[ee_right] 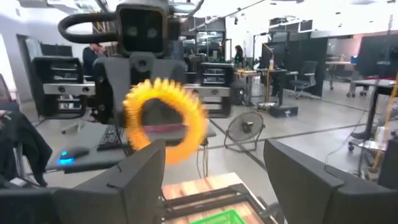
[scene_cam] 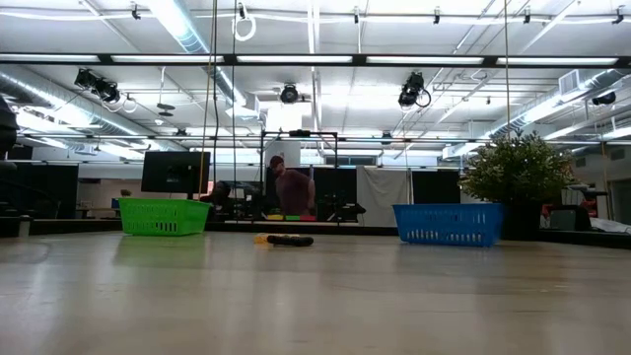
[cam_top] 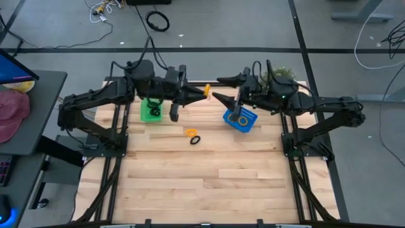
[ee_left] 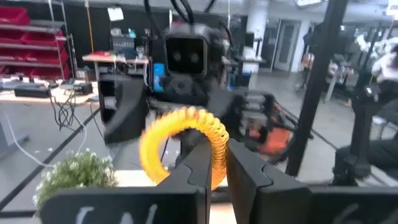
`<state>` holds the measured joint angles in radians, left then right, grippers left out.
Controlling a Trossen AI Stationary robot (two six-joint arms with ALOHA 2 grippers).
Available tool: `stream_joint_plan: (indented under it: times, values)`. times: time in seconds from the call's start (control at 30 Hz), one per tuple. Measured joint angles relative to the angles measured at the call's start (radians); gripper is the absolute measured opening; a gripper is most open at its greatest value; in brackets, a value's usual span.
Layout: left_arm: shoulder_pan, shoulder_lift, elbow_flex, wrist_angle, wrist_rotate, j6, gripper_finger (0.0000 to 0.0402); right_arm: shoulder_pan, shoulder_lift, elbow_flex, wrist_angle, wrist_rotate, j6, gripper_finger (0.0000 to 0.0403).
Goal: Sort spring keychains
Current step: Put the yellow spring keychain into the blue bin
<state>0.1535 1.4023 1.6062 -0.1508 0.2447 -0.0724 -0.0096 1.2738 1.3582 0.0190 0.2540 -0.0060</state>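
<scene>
The left gripper (ee_left: pixel 214 165), jaws pinching an orange spring keychain (ee_left: pixel 183 146), holds it up between the green basket (cam_top: pixel 150 111) and the blue one, facing the right gripper (ee_right: pixel 214 177), jaws spread. Two keychains (cam_top: pixel 193 136) lie unsorted on the bench (cam_top: pixel 202 183) before the green basket.

Green basket (cam_top: pixel 150 111) under left arm, blue basket (cam_top: pixel 240 120) under right arm; bare boards between.

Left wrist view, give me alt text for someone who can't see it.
The left gripper is shut on an orange spring keychain, holding the coil up toward the right gripper facing it. A small green plant sits off to one side.
</scene>
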Motion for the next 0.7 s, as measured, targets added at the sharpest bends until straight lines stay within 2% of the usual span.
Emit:
stream_joint_plan:
  times: [0.5,0.7]
  values:
    - [-0.024,0.046,0.000,0.065,0.044,-0.029,0.0038,0.000,0.015,0.000,0.016,-0.010,0.025,0.0273]
    - [-0.035,0.058,0.000,0.065,0.044,-0.035,0.0038,0.000,0.018,0.000,0.019,-0.058,0.031,0.0225]
